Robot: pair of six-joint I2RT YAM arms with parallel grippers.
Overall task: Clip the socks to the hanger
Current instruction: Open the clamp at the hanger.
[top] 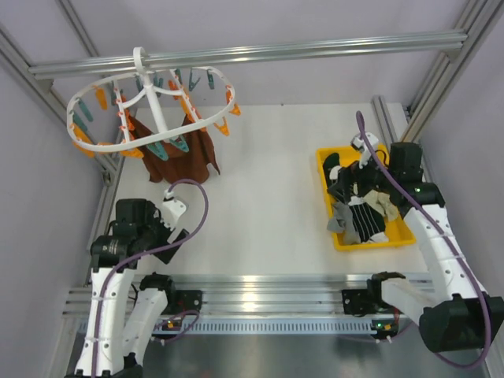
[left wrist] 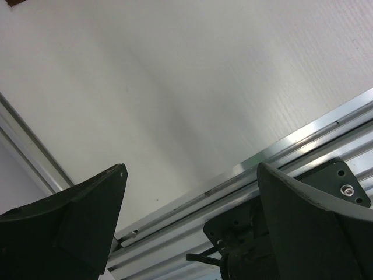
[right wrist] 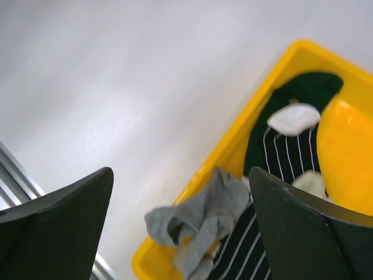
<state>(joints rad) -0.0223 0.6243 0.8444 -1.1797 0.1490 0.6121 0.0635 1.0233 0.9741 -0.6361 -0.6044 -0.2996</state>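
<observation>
The hanger (top: 150, 110), a white ring with orange and teal clips, hangs from the bar at the back left. Several socks (top: 364, 206) lie heaped in a yellow tray (top: 370, 245) on the right. My right gripper (top: 350, 177) is above the tray, open and holding nothing. In the right wrist view, between the open right gripper (right wrist: 180, 172), a crumpled grey sock (right wrist: 201, 224) drapes over the tray's rim (right wrist: 233, 146), beside a black-and-white striped sock (right wrist: 285, 157). My left gripper (top: 175, 235) stays low near its base, far from the hanger; the left gripper (left wrist: 191, 169) is open and empty.
A brown cloth (top: 179, 156) hangs from the hanger's clips down to the table. An aluminium bar (top: 260, 53) spans the back, with frame posts at both sides. The aluminium base rail (left wrist: 280, 149) runs along the near edge, close under the left gripper.
</observation>
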